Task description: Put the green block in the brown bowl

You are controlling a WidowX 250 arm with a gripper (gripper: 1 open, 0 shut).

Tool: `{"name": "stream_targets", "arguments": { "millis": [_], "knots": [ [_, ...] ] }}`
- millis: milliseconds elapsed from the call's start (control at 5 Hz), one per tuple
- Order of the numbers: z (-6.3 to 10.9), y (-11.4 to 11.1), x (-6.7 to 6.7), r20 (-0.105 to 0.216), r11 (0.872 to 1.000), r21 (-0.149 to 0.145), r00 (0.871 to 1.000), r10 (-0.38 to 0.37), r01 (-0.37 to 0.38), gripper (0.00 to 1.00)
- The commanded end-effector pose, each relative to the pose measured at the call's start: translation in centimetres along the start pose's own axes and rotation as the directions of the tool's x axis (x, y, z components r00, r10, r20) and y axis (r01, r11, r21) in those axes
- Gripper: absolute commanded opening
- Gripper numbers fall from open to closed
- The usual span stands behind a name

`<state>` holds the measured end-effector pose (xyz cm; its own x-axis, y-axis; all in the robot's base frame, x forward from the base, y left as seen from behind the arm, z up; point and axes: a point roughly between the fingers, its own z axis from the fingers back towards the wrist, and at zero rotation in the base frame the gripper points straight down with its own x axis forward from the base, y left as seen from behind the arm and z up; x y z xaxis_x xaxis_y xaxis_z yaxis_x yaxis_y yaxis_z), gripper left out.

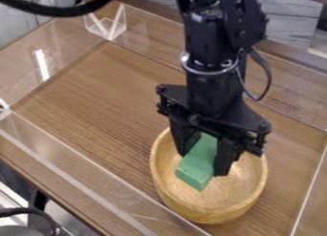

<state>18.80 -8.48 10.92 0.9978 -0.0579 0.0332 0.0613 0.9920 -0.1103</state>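
I see the green block (pixel 197 163) between the fingers of the pincer (pixel 205 160), which are closed on it, and it is over the inside of the brown bowl (pixel 243 198), but I cannot tell whether it touches the bottom. Its long axis goes slantwise across the opening, and the only arm (pixel 215 49) reaches down steeply from above, so opening the fingers should come next.

No lettering readable, it seems

hand (pixel 198 149) and green block (pixel 197 165) obstruct bowl (pixel 205 207); bowl front open
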Motion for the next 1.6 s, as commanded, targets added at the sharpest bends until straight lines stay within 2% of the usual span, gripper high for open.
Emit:
{"name": "stream_targets", "arguments": {
  "millis": [0,1400],
  "knots": [
    [0.27,-0.18,0.33,0.025,1.0,-0.008,1.0,-0.007,0.007,0.0],
    [0.1,0.43,0.23,0.017,1.0,-0.02,1.0,-0.005,0.005,0.0]
  ]
}}
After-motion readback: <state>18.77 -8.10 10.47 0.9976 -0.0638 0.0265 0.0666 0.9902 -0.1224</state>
